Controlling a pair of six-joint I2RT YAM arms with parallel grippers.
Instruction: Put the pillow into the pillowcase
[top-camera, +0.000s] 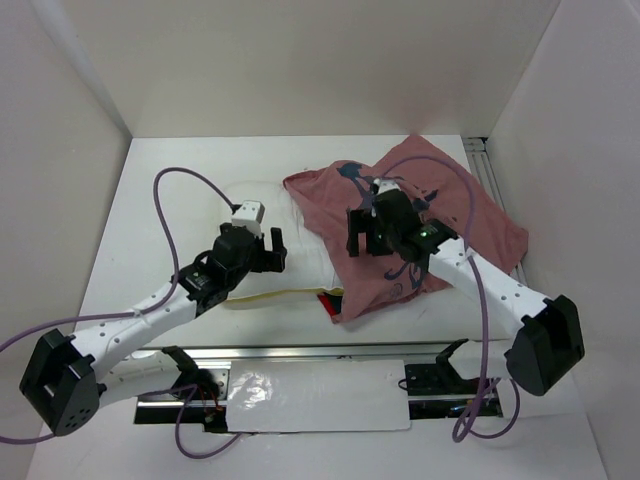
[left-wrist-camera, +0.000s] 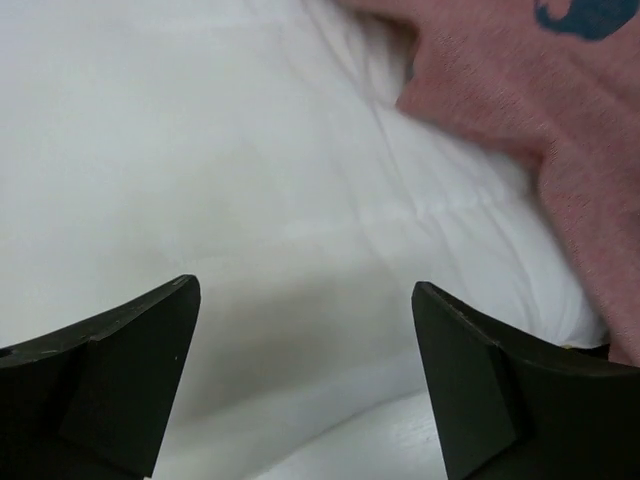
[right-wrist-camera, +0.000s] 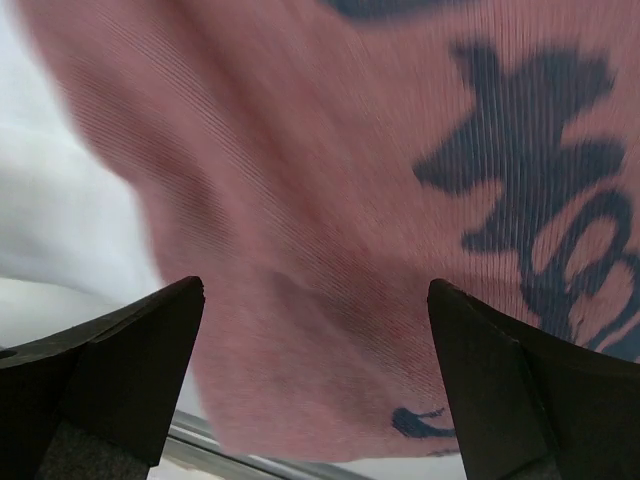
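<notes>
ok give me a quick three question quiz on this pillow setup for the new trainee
1. True or false: the pillow is fully inside the pillowcase.
2. What lies directly below the right fingers? A: pillowcase. B: bare table. C: a box.
3. Fill in: the left fingers are ____ and hold nothing.

Key: 1 false, part of the pillow lies bare; 2 A; 3 open.
</notes>
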